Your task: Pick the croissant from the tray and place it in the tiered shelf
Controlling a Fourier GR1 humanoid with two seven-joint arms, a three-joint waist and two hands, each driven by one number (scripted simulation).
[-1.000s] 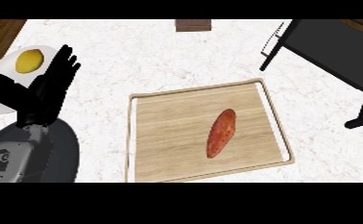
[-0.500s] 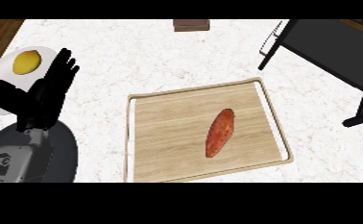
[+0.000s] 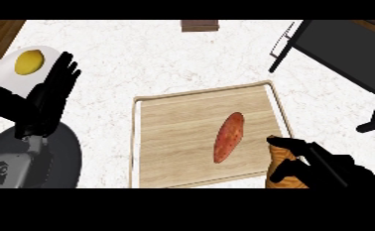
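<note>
As right hand (image 3: 307,168) grips croissant (image 3: 282,163), over tray (image 3: 176,141)

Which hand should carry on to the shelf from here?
Right. The right hand is curled round the croissant at the tray corner, on the tiered shelf side. The left hand rests open far left.

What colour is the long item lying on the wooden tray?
Orange-red, darker toward its lower end. Head view, the only one.
</note>
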